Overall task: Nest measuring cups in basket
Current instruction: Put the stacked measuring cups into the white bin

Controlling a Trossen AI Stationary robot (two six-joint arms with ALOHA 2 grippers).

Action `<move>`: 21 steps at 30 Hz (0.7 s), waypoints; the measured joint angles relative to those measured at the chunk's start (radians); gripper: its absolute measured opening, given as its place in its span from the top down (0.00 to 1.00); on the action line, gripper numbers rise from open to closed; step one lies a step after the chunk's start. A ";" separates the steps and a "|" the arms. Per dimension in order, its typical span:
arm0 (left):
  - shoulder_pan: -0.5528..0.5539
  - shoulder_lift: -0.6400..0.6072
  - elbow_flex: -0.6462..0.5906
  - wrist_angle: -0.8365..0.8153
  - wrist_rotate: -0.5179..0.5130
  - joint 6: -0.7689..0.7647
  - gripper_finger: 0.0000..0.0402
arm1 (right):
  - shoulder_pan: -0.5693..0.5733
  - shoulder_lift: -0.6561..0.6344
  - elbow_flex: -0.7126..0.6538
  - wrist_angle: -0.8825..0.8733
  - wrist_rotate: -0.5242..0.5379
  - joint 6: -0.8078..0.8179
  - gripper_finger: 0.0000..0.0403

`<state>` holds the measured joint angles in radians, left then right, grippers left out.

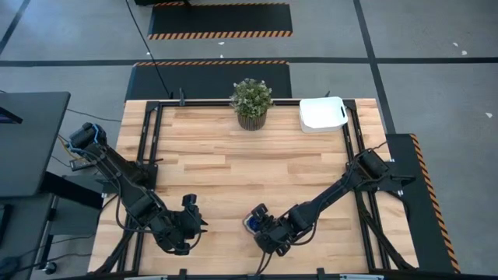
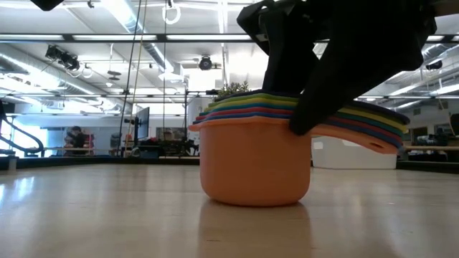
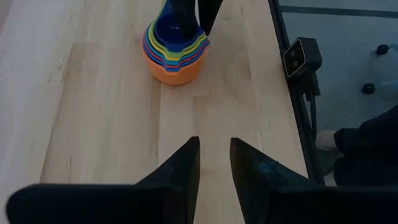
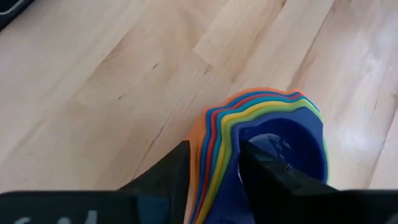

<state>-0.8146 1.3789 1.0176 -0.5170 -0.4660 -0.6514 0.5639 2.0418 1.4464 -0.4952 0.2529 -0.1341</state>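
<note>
Right gripper [image 1: 259,222] stretched low at lower centre of the high view, fingers opening around the rim of the nested measuring cups [image 1: 253,223], left gripper [image 1: 189,218] parked lower left, fingers parted, basket [image 1: 322,113] left upper right.

The right arm stretches from its base at the table's right edge, low and long, down toward the near edge, elbow out and wrist bent inward. Its gripper, the right gripper [image 1: 257,223], points toward the table's middle; its two dark fingers [image 4: 171,171] are opening around the wall of the stacked measuring cups [image 4: 267,143], one finger outside, one inside. The left arm reaches from the left side toward the near edge too, folded lower. The left gripper [image 1: 192,218] hovers well above the wood, fingers [image 3: 180,174] parted by a narrow gap, holding nothing.
</note>
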 joint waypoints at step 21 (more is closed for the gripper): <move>0.000 0.000 0.000 -0.005 0.000 0.002 0.76 | 0.040 0.003 0.125 -0.178 0.062 -0.026 0.60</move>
<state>-0.8146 1.3785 1.0176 -0.5217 -0.4660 -0.6498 0.6041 2.0453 1.5713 -0.6731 0.3148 -0.1599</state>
